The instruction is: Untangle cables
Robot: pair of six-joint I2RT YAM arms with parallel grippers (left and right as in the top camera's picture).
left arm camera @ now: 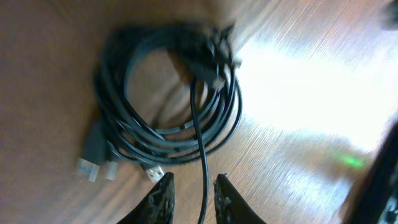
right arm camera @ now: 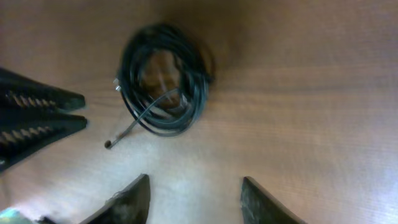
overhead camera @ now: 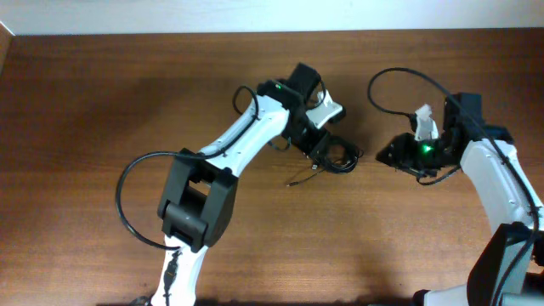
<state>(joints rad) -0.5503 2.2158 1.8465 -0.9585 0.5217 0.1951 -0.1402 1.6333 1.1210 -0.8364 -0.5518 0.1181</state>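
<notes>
The cables (overhead camera: 342,159) lie as one black coil of several loops on the wooden table, with a loose end (overhead camera: 295,181) trailing to the front left. In the left wrist view the coil (left arm camera: 168,146) has silver-tipped plugs (left arm camera: 93,168) at its lower left. One strand (left arm camera: 204,168) runs down between the fingers of my left gripper (left arm camera: 193,183), which are a little apart and not pinching it. That gripper (overhead camera: 320,153) hovers at the coil's left edge. My right gripper (right arm camera: 194,183) is partly open and empty, right of the coil (right arm camera: 193,106) in the overhead view (overhead camera: 387,155).
The left gripper's two fingers (right arm camera: 84,111) show at the left of the right wrist view. Thick black arm cables loop over the table at the left (overhead camera: 127,183) and upper right (overhead camera: 399,75). A pale wall edge (overhead camera: 272,15) runs along the table's far side.
</notes>
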